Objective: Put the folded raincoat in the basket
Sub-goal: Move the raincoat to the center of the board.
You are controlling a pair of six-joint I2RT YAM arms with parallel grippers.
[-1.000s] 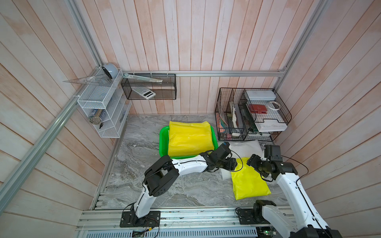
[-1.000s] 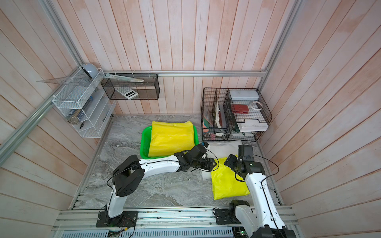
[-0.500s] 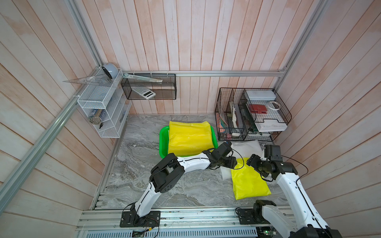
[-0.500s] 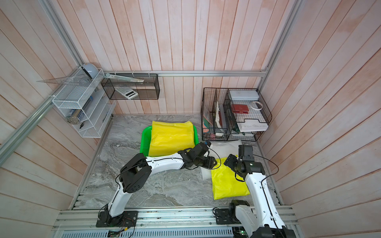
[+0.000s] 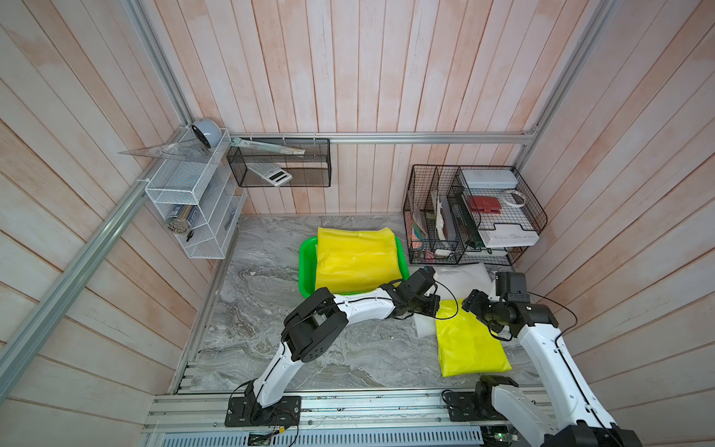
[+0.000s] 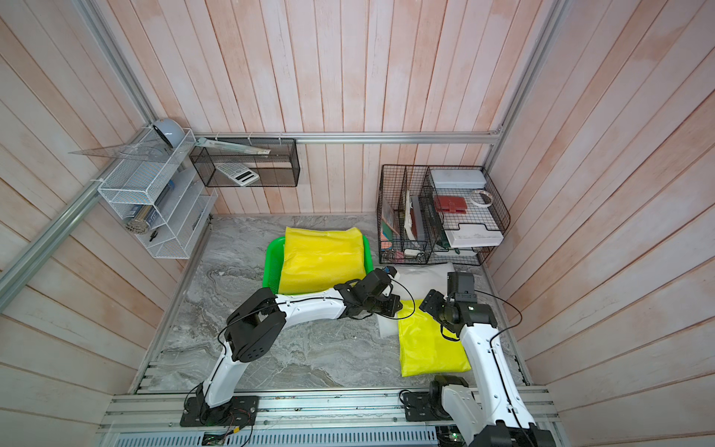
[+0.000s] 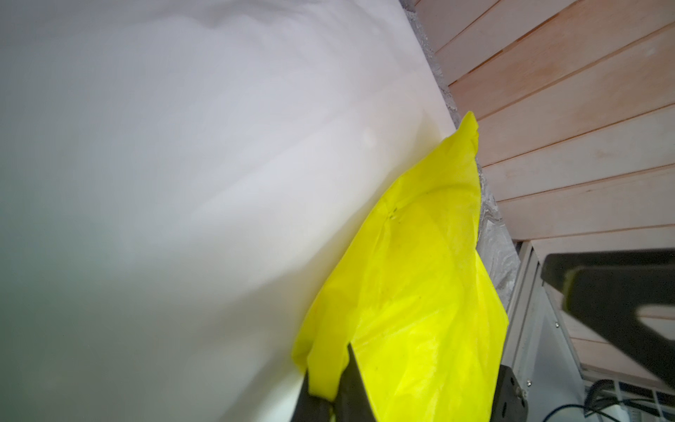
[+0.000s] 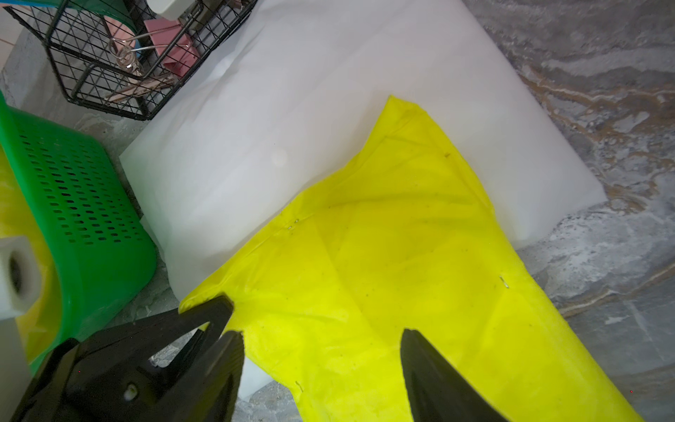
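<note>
My left hand (image 7: pixel 330 387) pinches a corner of the raincoat (image 5: pixel 470 342) lying partly over the white pad (image 5: pixel 460 276). My right hand (image 8: pixel 321 334) hangs spread above it.

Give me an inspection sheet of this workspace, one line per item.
Surface: grey marbled tabletop.
Job's things: green basket at the back, with a folded yellow raincoat lying across it; a loose raincoat, also yellow, lies on the tabletop outside the basket.
Clutter: white folded sheet under the loose raincoat's far end.
Grippers: left pincer shut on a corner of the loose raincoat; right pincer open over it, holding nothing.
Cables: black cable loops from the left wrist above the loose raincoat.
Surroundings: wooden plank walls, black wire organiser, white wire shelf.
</note>
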